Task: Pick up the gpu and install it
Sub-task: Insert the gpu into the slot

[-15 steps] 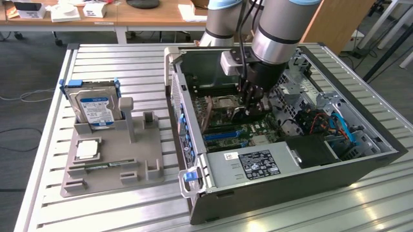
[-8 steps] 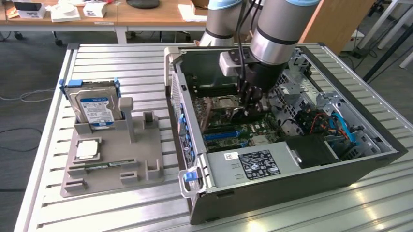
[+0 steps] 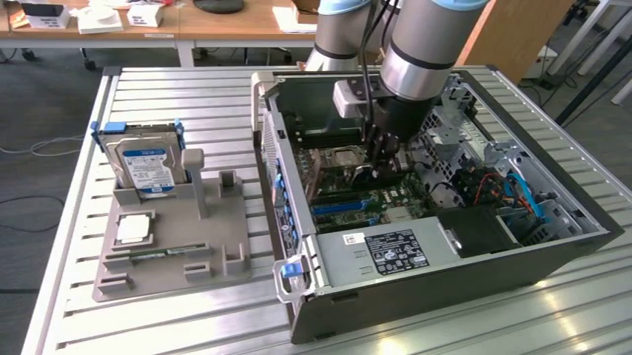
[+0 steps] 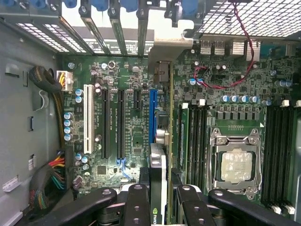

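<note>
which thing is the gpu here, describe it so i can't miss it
Look inside the open computer case at the green motherboard. The gpu is the thin card seen edge-on between the black fingers of the gripper, roughly in line with the long blue slot. Unlike the slots around it, it alone is held by the arm.

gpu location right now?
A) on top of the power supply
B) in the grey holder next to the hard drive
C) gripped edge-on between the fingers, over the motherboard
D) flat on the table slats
C: the gpu sits edge-on between the fingers, over the motherboard near the blue slot.
</note>
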You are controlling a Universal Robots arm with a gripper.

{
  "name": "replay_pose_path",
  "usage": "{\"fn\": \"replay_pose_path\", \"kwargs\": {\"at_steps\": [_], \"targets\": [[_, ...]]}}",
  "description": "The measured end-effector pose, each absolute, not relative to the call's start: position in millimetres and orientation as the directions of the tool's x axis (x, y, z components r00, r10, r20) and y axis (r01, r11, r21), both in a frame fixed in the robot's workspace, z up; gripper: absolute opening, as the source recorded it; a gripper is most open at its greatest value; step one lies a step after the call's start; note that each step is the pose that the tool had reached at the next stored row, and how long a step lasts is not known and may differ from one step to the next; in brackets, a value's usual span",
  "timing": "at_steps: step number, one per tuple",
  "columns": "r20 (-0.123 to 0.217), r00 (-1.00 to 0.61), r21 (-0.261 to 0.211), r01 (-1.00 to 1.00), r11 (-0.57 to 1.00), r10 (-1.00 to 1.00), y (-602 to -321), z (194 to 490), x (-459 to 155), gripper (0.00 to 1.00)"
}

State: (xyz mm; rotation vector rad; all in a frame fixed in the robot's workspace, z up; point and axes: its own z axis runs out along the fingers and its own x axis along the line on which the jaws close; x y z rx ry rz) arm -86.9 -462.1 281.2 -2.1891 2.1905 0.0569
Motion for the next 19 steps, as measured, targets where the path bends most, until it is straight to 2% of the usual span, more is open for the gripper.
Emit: {"fn": "replay_pose_path", "kwargs": {"at_steps": [19], "targets": [[-0.057, 0.002, -0.005, -1.0, -0.002, -0.998, -464.2, 280.3, -92.9, 0.27]]}}
